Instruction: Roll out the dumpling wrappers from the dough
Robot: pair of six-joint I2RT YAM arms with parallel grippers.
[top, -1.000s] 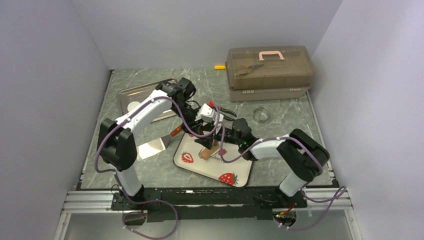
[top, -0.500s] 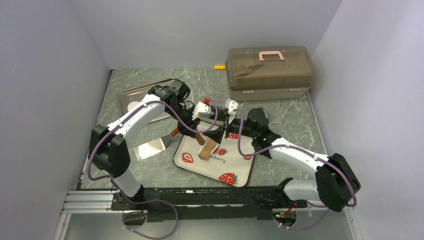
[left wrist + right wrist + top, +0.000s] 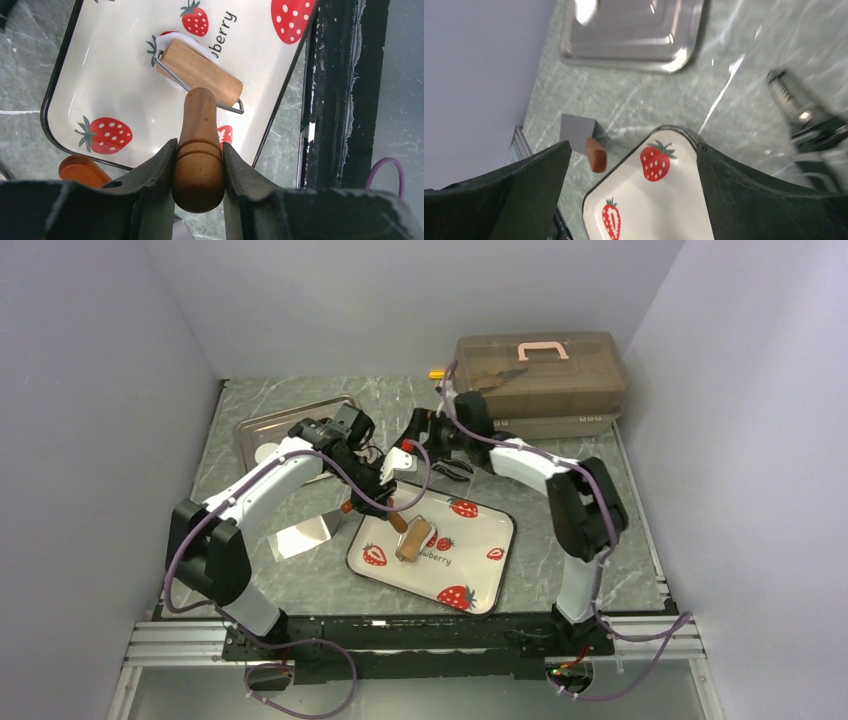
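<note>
Wood first: clamping the roller handle [image 3: 200, 115] in the left gripper [image 3: 199, 150], jaws partly closed and pressing it from both sides, with the roller barrel [image 3: 200, 72] lying across the dough [image 3: 179, 40], a flattened white patch toward the middle of the strawberry plate [image 3: 100, 65]. Noting the right gripper [image 3: 633, 145] spread wide and gripping nothing, hovering over the plate's far corner, apart from the roller. Judging the step as thinning that patch, so: bearing down evenly through the handle, stroking along the handle's line so the barrel is turning rather than dragging, easing off before the plate's raised rim, changing direction between passes for a round disc, and lifting off gently in case of sticking. Spotting what looks like a dumpling wrapper [image 3: 265, 452] lying in the metal tray [image 3: 275, 425] at the far left, though too small and blurred for being sure.
</note>
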